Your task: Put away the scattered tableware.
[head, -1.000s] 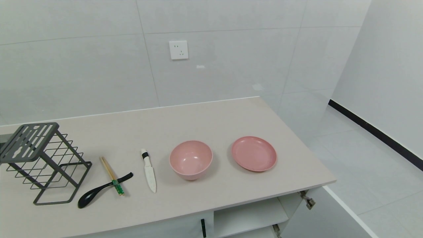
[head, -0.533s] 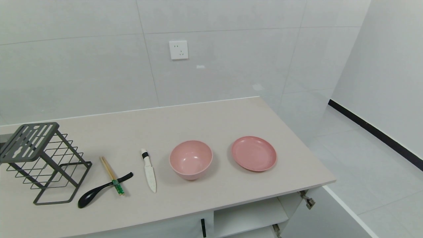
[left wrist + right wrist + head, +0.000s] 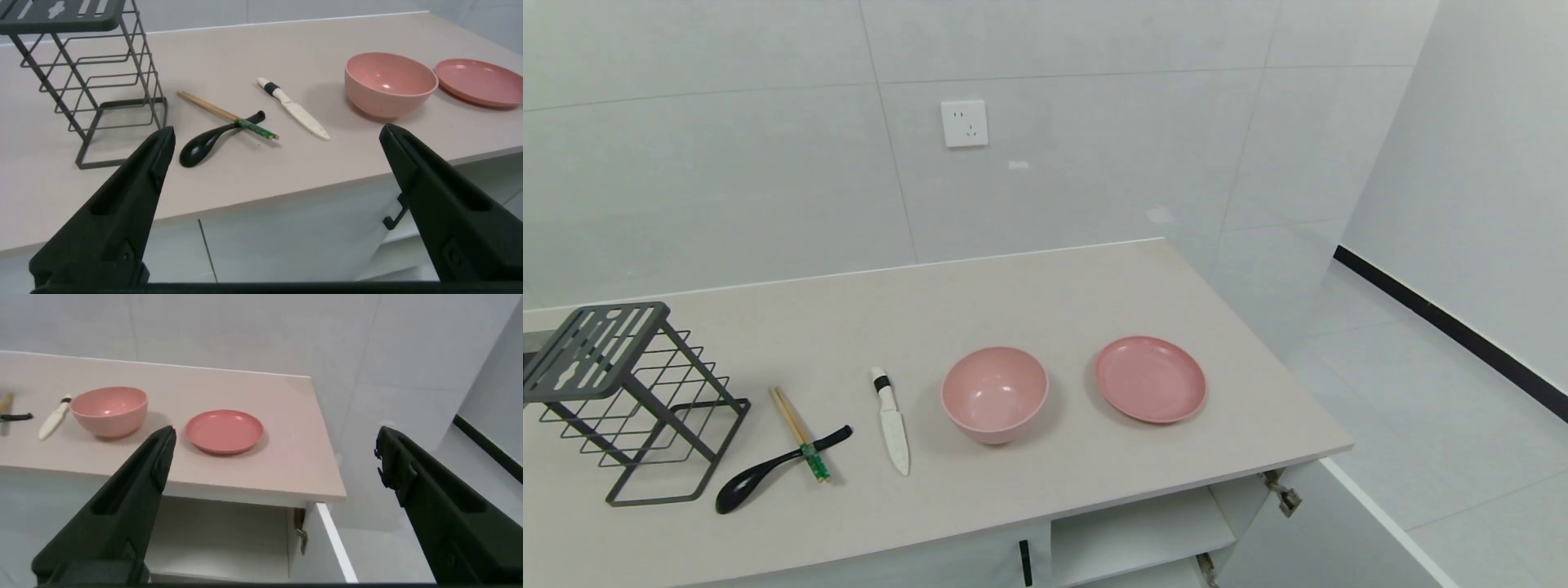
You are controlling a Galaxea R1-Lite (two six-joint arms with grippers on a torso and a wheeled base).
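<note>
Only the right gripper moved in that last second, rising a little: left gripper [image 3: 278, 135] and right gripper [image 3: 275, 434] hung spread wide and empty, while spoon [image 3: 760, 478], chopsticks [image 3: 799, 433], knife [image 3: 892, 420], bowl [image 3: 995, 394] and plate [image 3: 1150, 379] lay on the counter [image 3: 1054, 294].

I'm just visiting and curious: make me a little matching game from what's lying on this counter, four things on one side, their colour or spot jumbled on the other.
Things:
1. spoon
2. plate
3. rack
4. knife

Descriptions:
A. white, with a black band
B. pink, nearest the right end of the counter
C. black, crossing the chopsticks
D. dark wire, standing at the left end

Pairs: 1-C, 2-B, 3-D, 4-A
</note>
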